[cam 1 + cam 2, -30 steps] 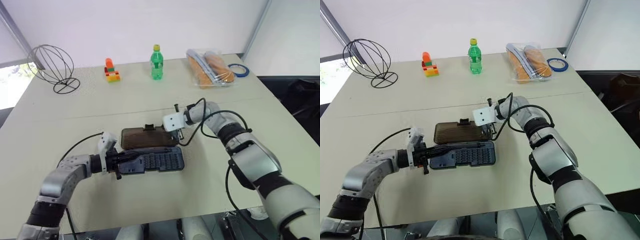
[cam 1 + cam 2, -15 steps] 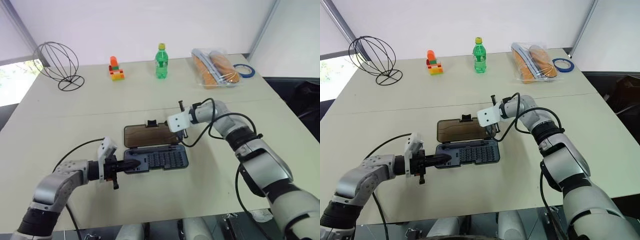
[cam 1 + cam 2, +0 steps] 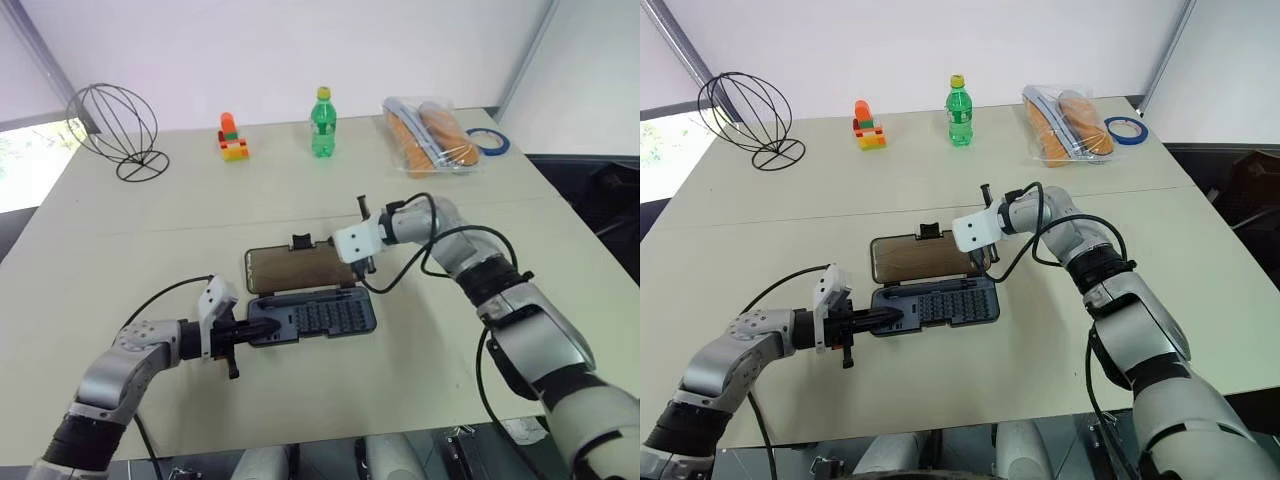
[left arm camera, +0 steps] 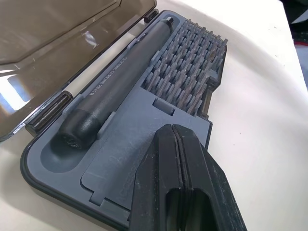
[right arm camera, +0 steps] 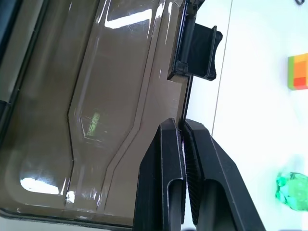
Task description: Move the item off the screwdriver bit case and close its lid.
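Lid point(image 5: 110, 96) edge pinched in right hand point(image 5: 183, 127); left hand point(image 4: 175, 137) over base point(image 4: 125, 168).

The lid point(image 5: 96, 96) is showing as smoky brown translucent plastic, glossy and throwing bright glare streaks; its latch tab point(image 5: 199, 45) is looking like matt black plastic. The screwdriver bit case point(image 4: 120, 168) is presenting a matt grey-blue plastic base, smooth, with dull grey metal bits point(image 4: 187, 72) and a dark satin screwdriver handle point(image 4: 120, 82). The left gripper point(image 4: 179, 159) is showing matt black fingers, faintly scuffed. At 11 o'clock, the wire sphere point(image 3: 115, 125) is appearing as thin black metal.
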